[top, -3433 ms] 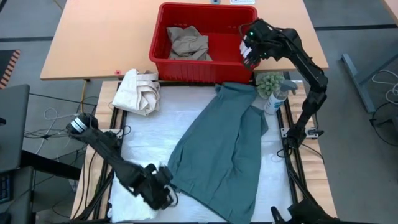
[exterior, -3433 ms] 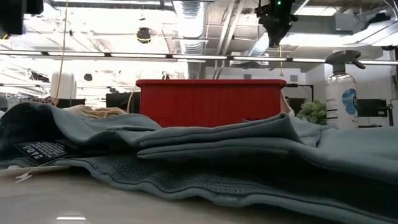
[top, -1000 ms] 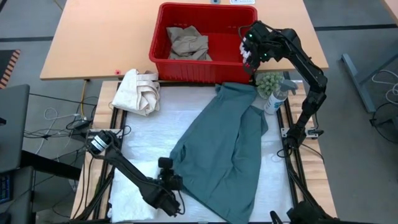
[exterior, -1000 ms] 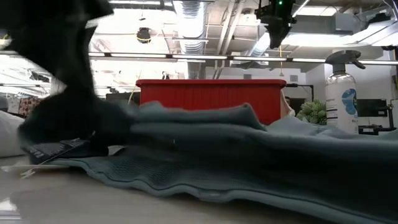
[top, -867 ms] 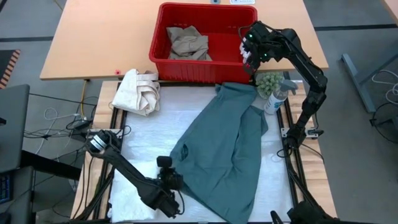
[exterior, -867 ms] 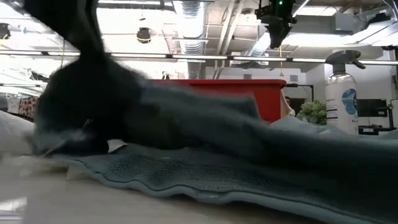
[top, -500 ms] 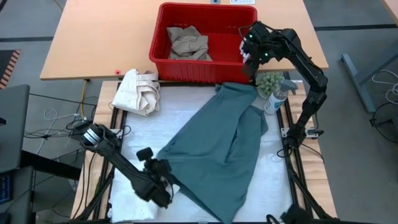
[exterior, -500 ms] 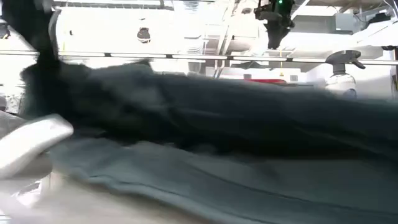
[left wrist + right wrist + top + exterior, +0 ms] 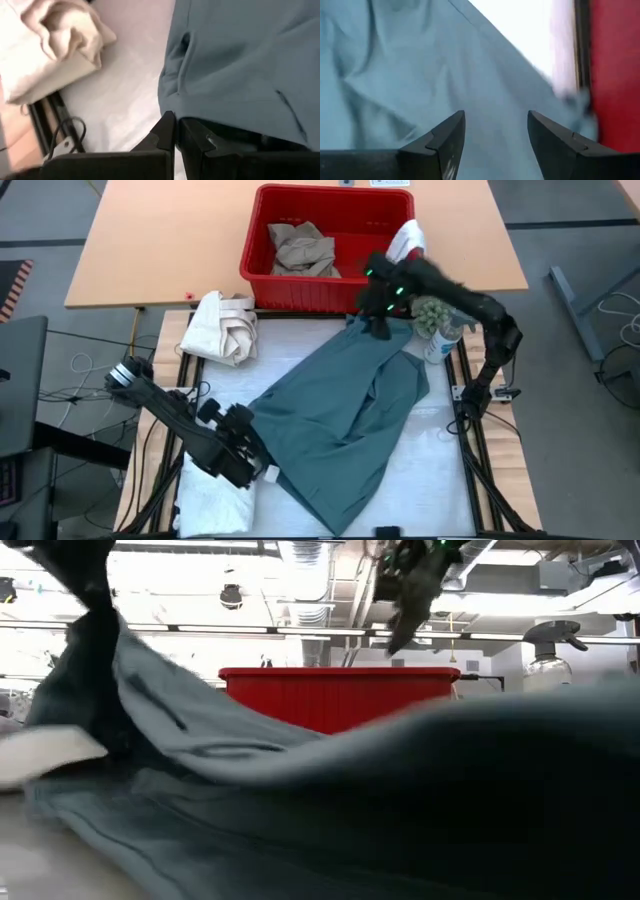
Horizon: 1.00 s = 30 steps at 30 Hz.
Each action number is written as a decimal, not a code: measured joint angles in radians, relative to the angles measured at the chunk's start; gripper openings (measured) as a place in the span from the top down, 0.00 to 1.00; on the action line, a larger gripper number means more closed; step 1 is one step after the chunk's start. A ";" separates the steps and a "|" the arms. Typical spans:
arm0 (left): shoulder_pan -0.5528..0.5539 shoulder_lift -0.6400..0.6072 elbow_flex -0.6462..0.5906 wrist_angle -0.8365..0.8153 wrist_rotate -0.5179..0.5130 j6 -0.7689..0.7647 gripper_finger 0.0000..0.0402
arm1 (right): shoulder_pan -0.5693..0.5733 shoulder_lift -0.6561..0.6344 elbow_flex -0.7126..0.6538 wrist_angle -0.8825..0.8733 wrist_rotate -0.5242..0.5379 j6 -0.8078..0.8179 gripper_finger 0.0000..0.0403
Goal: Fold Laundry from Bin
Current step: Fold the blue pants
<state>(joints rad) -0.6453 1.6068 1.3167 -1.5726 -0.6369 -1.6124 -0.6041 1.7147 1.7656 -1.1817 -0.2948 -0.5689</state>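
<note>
My left hand (image 9: 243, 457) is held well above the desk at about 7 o'clock, the arm reaching in from the 9 o'clock edge and angled down. Its fingers (image 9: 167, 131) are pressed fully together, pinching the near edge of the teal-green garment (image 9: 345, 415); the wrist view shows the cloth's hem running down into the closed tips. In the low view that corner of the garment is lifted off the desk, though motion blur there makes the exact height hard to judge.

My right hand (image 9: 378, 326) is at about 1 o'clock, just in front of the red bin (image 9: 262, 275), with the arm bent down from the right side and the hand pointing at the garment's far end. Its fingers (image 9: 447, 135) stand well apart, with nothing between them; the wrist view looks straight down onto teal cloth with the bin's red wall alongside.

The garment lies diagonally across the white cover of the desk, from the bin's front down toward 6 o'clock. Tan khaki trousers (image 9: 302, 248) lie crumpled inside the bin at its left half. A white cloth (image 9: 405, 238) hangs at the bin's right rim. A cream canvas bundle (image 9: 222, 327) rests at 10 o'clock, apart from the garment. A spray bottle (image 9: 441, 340) and a small green plant (image 9: 433, 313) stand at 2 o'clock.
</note>
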 joint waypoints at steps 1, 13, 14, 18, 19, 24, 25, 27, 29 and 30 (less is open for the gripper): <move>0.001 -0.020 0.000 0.000 -0.023 -0.004 1.00 | 0.018 0.002 -0.049 0.078 0.008 -0.044 0.41; 0.038 -0.059 0.000 0.002 0.069 0.115 1.00 | 0.046 0.172 -0.339 0.686 0.120 -0.212 0.41; 0.039 -0.059 0.000 0.002 0.077 0.115 1.00 | 0.037 0.201 -0.339 0.662 0.134 -0.220 0.41; 0.039 -0.059 0.000 0.002 0.094 0.112 1.00 | 0.003 0.305 -0.305 0.543 0.222 -0.257 0.41; 0.039 -0.059 0.000 0.002 0.095 0.113 1.00 | -0.003 0.320 -0.293 0.519 0.249 -0.271 0.41; 0.039 -0.059 0.000 0.002 0.080 0.116 1.00 | -0.029 0.353 -0.248 0.472 0.356 -0.346 0.41; 0.039 -0.059 0.000 0.002 0.075 0.116 1.00 | -0.033 0.353 -0.244 0.472 0.359 -0.355 0.41; 0.039 -0.059 0.000 0.002 0.073 0.116 1.00 | -0.041 0.349 -0.234 0.468 0.369 -0.369 0.41; 0.039 -0.059 0.000 0.002 0.058 0.116 1.00 | -0.046 0.344 -0.215 0.430 0.378 -0.378 0.41; 0.039 -0.059 0.000 0.002 0.051 0.116 1.00 | -0.047 0.343 -0.196 0.406 0.381 -0.380 0.41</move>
<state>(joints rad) -0.6067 1.5482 1.3167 -1.5710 -0.5859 -1.4960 -0.6510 2.0576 1.5697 -0.7757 0.0859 -0.9488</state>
